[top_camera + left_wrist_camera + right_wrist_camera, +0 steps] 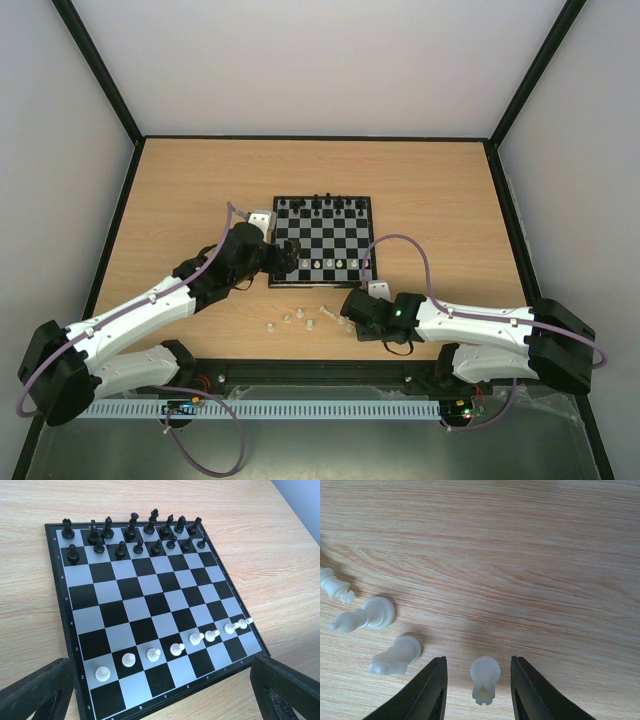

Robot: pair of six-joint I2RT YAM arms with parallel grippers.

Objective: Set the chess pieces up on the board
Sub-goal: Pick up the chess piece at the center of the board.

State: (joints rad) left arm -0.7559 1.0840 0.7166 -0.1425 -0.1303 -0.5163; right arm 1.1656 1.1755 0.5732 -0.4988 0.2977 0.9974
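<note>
The left arm reaches forward and to the right from its base. The left claw [284, 258] hangs at the near-left corner of the board [322, 238], angled toward the board's far side. Its fingers [35, 692] are spread wide with nothing between them. Eight white pawns [176, 649] stand in the second row from the board's near edge, and black pieces [132, 532] fill the two far rows. The right arm lies low, bent leftward in front of the board's near edge. The right claw [478, 672] gapes over the table [520, 555], straddling a pale rook [485, 677] that stands upright, apart from both fingers. More loose chess pieces [372, 615] are just left of it, in front of the board's near edge.
</note>
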